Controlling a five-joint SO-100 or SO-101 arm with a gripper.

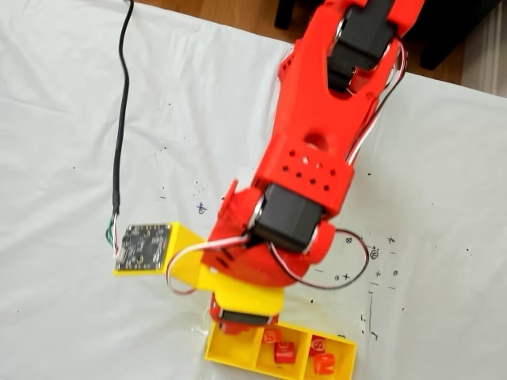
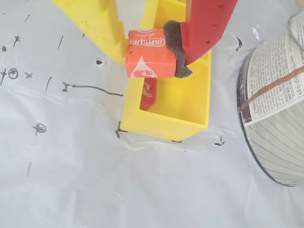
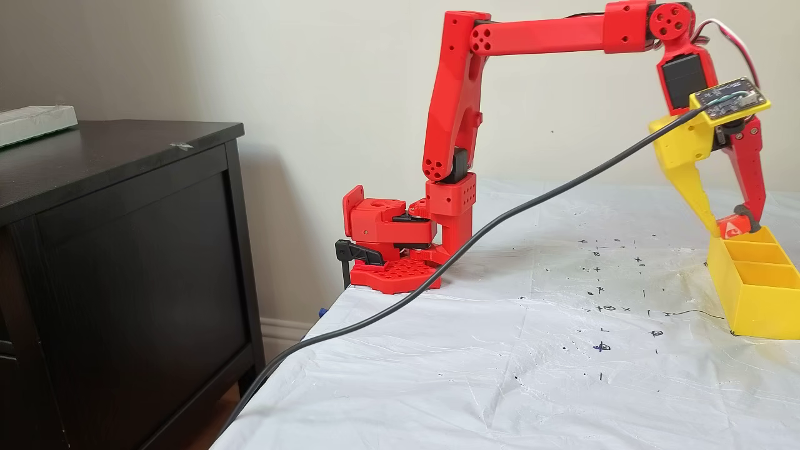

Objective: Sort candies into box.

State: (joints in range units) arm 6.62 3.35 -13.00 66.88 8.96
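Held nearest the wrist camera, one orange wrapped square candy (image 2: 150, 53) is clamped by the yellow-and-red two-finger gripper (image 2: 150, 47), just above the long yellow three-compartment plastic tray (image 2: 164, 124). One candy (image 2: 148, 94) lies inside against its left wall; white tablecloth (image 2: 71, 180) beside the tray is open.

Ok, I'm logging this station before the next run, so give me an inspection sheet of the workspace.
Surface: white plastic sheet with pen marks.
Job's things: long yellow three-compartment plastic tray; four small square orange-red wrapped candies inside it in a fixed view; another orange candy held above the tray.
Clutter: round wire-frame object with printed paper beside the tray.
Gripper: yellow-and-red gripper shut on that candy.
Cables: black cable running off the table edge.
Surroundings: dark wooden cabinet, pale wall.
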